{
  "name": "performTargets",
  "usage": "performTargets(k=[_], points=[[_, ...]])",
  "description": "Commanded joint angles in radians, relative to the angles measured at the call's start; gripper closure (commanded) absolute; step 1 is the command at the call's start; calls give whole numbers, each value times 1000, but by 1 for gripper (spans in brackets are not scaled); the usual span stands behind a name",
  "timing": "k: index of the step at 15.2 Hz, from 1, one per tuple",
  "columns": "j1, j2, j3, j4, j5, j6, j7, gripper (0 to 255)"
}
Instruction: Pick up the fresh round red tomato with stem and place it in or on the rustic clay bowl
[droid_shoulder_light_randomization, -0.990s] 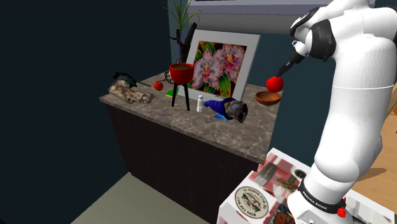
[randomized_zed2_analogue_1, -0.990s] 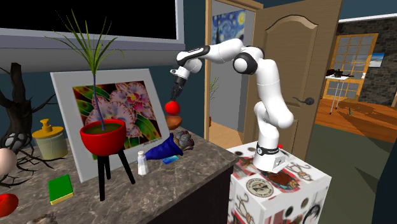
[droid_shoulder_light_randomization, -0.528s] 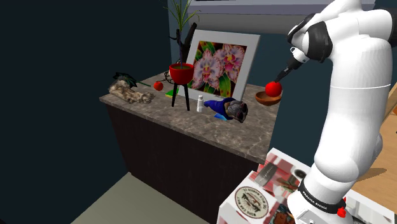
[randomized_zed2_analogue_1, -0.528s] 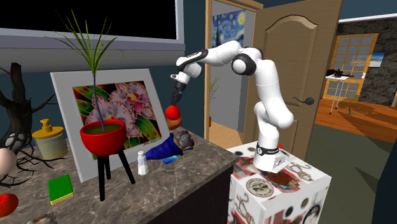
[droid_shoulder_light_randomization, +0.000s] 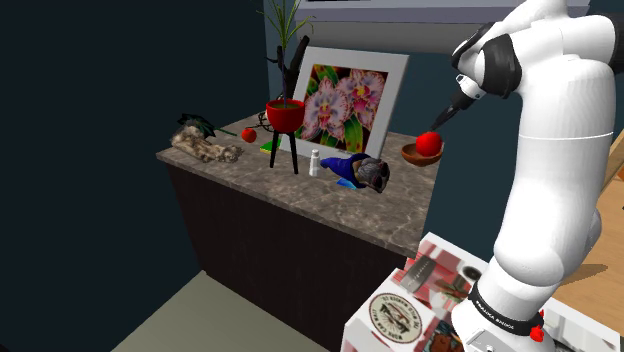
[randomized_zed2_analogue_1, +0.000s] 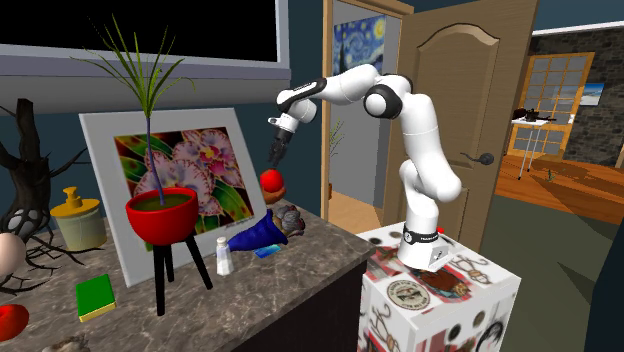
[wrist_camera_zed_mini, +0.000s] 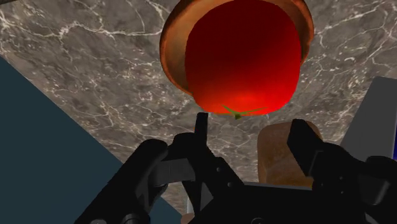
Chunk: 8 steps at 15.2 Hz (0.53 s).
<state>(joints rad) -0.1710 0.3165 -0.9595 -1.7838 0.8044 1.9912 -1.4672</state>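
Observation:
The round red tomato (droid_shoulder_light_randomization: 429, 144) with its green stem lies in the brown clay bowl (droid_shoulder_light_randomization: 412, 156) at the far right end of the marble counter. My gripper (droid_shoulder_light_randomization: 440, 124) hangs just above it, open. In the wrist view the tomato (wrist_camera_zed_mini: 243, 54) sits inside the bowl's rim (wrist_camera_zed_mini: 170, 38), beyond my gripper (wrist_camera_zed_mini: 249, 127), whose fingers stand apart without touching it. From the second exterior view the tomato (randomized_zed2_analogue_1: 270, 180) sits right below the gripper (randomized_zed2_analogue_1: 275, 160).
A framed orchid picture (droid_shoulder_light_randomization: 345, 95) leans to the left of the bowl. A red plant pot on legs (droid_shoulder_light_randomization: 284, 115), a white shaker (droid_shoulder_light_randomization: 314, 163) and a blue and grey object (droid_shoulder_light_randomization: 358, 170) stand further along the shoulder view's left. A second tomato (droid_shoulder_light_randomization: 248, 134) lies at the far end.
The gripper came down with the tomato from above the bowl. The tomato now rests in the bowl and the fingers stand apart from it.

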Motion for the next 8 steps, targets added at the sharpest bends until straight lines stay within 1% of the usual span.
performTargets(k=[1, 5, 8], points=[[0, 0, 0, 0, 0, 0, 0, 0], [0, 0, 0, 0, 0, 0, 0, 0], [5, -53, -33, 31, -60, -58, 31, 0]])
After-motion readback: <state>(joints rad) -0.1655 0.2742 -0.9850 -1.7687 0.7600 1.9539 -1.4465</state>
